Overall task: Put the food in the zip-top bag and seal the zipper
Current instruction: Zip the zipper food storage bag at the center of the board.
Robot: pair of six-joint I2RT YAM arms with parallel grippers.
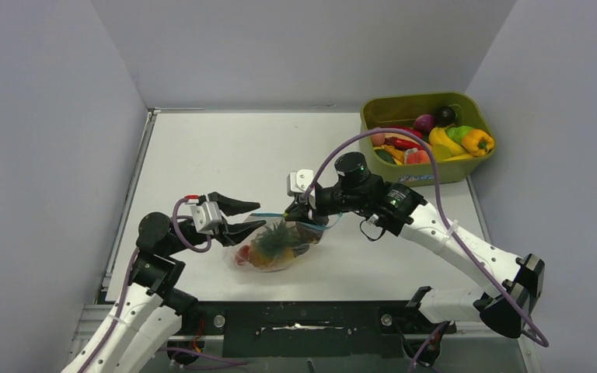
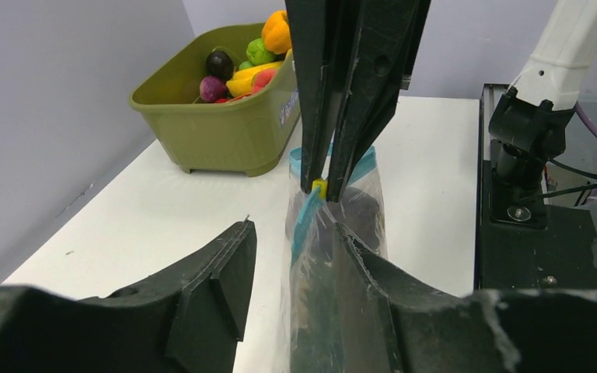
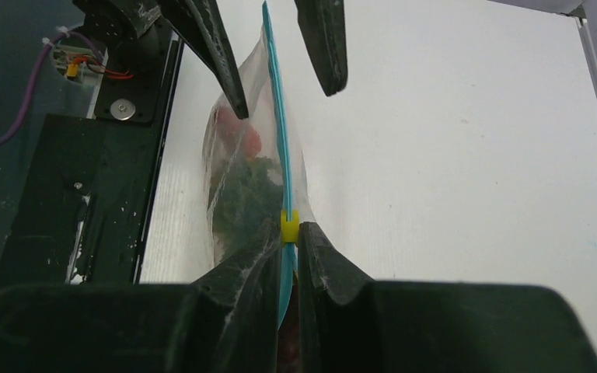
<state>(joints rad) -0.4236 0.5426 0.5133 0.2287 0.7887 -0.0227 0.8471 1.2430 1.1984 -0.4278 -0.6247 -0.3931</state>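
Note:
The clear zip-top bag (image 1: 280, 255) lies near the front of the table, its mouth edge held up. Inside are the orange pineapple (image 1: 274, 239) with its green crown and a red piece (image 1: 242, 255). My right gripper (image 1: 301, 214) is shut on the teal-blue zipper (image 1: 272, 215) right at a yellow slider (image 3: 289, 225). My left gripper (image 1: 258, 215) is open, its fingers straddling the zipper's left end without closing. In the left wrist view the bag (image 2: 357, 210) rests against one of my fingers (image 2: 389, 295). In the right wrist view the zipper (image 3: 274, 93) runs straight away between the open left fingers.
An olive-green tub (image 1: 420, 169) at the back right holds several more toy fruits and vegetables; it also shows in the left wrist view (image 2: 218, 132). Grey walls close in the table on three sides. The arm bases' black mount runs along the near edge (image 1: 303, 318).

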